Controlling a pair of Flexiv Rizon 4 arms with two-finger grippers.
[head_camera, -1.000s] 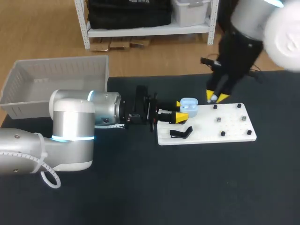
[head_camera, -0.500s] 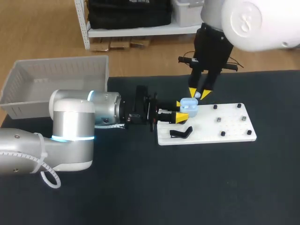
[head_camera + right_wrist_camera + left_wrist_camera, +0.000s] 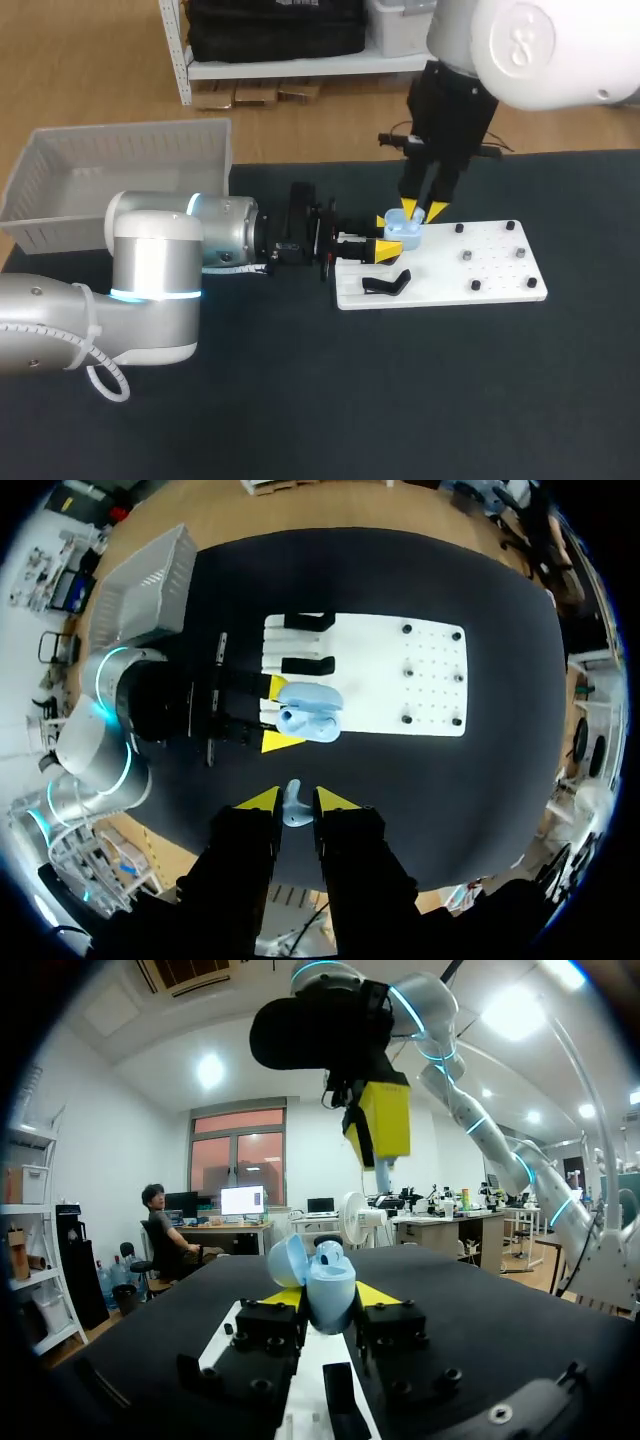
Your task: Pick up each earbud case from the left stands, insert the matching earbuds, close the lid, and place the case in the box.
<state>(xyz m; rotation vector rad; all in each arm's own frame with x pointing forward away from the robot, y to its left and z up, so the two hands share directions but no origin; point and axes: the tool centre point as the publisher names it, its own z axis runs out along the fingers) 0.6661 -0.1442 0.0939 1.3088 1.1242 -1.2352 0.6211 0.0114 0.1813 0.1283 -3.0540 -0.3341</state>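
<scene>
- My right fingers (image 3: 437, 211) have swung in from over the white board's (image 3: 440, 288) pegs. They now hang directly above the earbud case (image 3: 403, 229), a touch lower than half a second ago.
- They pinch a small, smooth, pale earbud (image 3: 292, 807) between their yellow tips.
- My left fingers (image 3: 383, 249) have not shifted. They clamp the case from two sides at the board's left edge.
- The case is glossy light-blue plastic, rounded like a pebble, with its lid hinged open.
- A black angled stand (image 3: 386, 284) lies on the flat board.
- A grey plastic box (image 3: 120, 150) with ribbed walls sits at the far left of the dark matte table (image 3: 400, 400).
</scene>
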